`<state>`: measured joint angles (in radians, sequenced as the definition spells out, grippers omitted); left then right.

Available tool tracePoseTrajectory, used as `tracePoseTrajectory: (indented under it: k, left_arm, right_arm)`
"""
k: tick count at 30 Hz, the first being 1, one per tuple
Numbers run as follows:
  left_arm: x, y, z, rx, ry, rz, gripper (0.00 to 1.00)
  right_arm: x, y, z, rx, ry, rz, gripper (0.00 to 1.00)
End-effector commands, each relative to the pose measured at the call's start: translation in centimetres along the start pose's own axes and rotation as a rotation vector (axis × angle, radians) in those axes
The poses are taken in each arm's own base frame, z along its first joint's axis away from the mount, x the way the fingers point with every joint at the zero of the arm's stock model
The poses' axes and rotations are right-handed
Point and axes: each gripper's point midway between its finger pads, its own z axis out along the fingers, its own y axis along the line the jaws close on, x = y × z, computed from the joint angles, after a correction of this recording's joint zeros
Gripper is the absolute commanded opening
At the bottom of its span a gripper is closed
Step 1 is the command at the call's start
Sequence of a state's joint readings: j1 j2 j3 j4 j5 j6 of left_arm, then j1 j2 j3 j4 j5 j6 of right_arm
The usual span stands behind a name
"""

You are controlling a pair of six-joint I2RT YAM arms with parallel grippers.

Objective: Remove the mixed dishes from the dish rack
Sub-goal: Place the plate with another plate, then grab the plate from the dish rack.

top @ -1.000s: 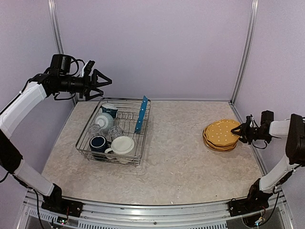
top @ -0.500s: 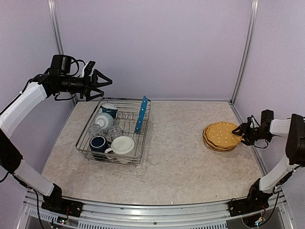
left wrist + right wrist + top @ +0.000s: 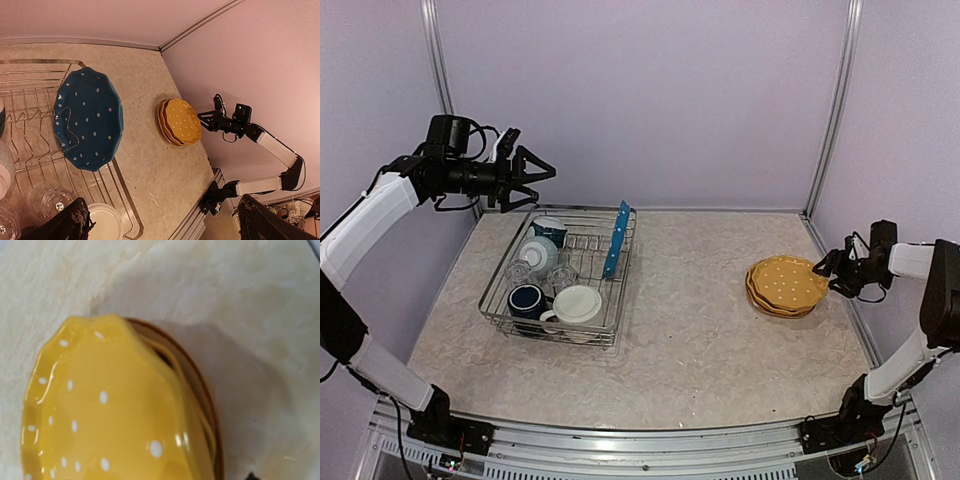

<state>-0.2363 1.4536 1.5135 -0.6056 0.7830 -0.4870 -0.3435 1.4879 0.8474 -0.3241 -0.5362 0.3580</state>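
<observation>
Now your right gripper (image 3: 832, 272) sits spread and empty just beside the yellow plates (image 3: 785, 283), stacked well apart from the dish rack (image 3: 555, 330). Your left gripper (image 3: 540, 183), jaws wide, hovers near the rack, facing the upright blue plate (image 3: 616, 238), likely next.

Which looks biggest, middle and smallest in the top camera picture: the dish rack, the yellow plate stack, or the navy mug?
1. dish rack, by far the biggest
2. yellow plate stack
3. navy mug, the smallest

The gaps are plain, so camera nearness doesn't change it.
</observation>
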Motion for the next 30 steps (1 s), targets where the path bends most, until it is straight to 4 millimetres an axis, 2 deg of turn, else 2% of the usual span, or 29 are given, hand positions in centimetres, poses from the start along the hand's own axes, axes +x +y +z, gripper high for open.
tracePoseTrajectory:
  k: [1, 4, 7, 9, 13, 17, 24, 30]
  left_arm:
    - [0.1, 0.6, 0.4, 0.005, 0.011, -0.011, 0.99]
    - [0.2, 0.6, 0.5, 0.013, 0.018, -0.013, 0.99]
    - [0.3, 1.3, 1.0, -0.001, 0.029, -0.028, 0.99]
    - [0.5, 1.6, 1.4, 0.001, 0.044, -0.044, 0.99]
    - [0.7, 1.9, 1.7, -0.014, 0.046, -0.047, 0.99]
    - [0.9, 1.9, 2.0, -0.025, 0.052, -0.040, 0.99]
    - [2.0, 1.7, 3.5, -0.020, 0.096, -0.046, 0.99]
    - [3.1, 1.2, 5.2, -0.023, 0.136, -0.054, 0.99]
  right_arm:
    - [-0.9, 0.7, -0.2, 0.039, -0.016, -0.055, 0.71]
    - [-0.9, 1.4, 0.2, 0.010, -0.007, -0.056, 0.69]
    - [-0.6, 3.1, 0.6, -0.097, 0.008, -0.056, 0.69]
    - [-0.6, 3.1, 0.6, -0.097, 0.013, -0.053, 0.68]
    - [-1.1, 2.5, -1.0, -0.006, -0.030, -0.093, 0.70]
    - [-0.9, 2.5, -3.0, 0.043, -0.072, -0.129, 0.76]
    - [0.1, 4.8, -5.9, -0.015, -0.134, -0.166, 0.88]
    - [1.5, 7.1, -6.5, -0.077, -0.135, -0.183, 0.90]
